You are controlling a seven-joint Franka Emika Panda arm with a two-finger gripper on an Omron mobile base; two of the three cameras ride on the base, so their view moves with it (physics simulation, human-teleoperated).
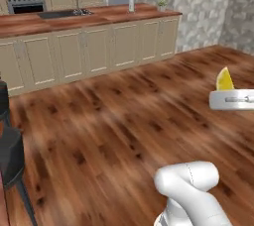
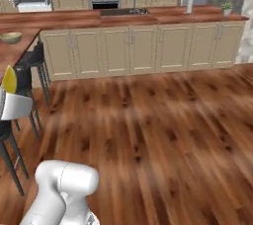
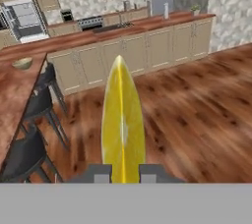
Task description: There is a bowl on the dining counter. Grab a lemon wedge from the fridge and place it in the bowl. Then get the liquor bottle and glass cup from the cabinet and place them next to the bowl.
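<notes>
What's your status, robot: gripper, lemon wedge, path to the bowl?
Gripper shut on lemon wedge, carried above the floor. Bowl on the dining counter, off to the left, no wedge in it. Black stools line the counter's edge.

Wooden counters and plank floor, with what sits on them

The dining counter [image 3: 15,90] of reddish wood runs along the left of the hand view, carrying a bowl [image 3: 22,63] near its far end; dark stools [image 3: 29,152] stand on the wooden floor [image 3: 197,115] just beside it; the long kitchen counter [image 2: 148,19] spans the back over cream cabinet fronts, with a dark sink [image 2: 123,11] set in its top, a pale upright bottle [image 2: 189,3] toward its right end, and a small potted plant [image 2: 227,7] just right of that.
</notes>
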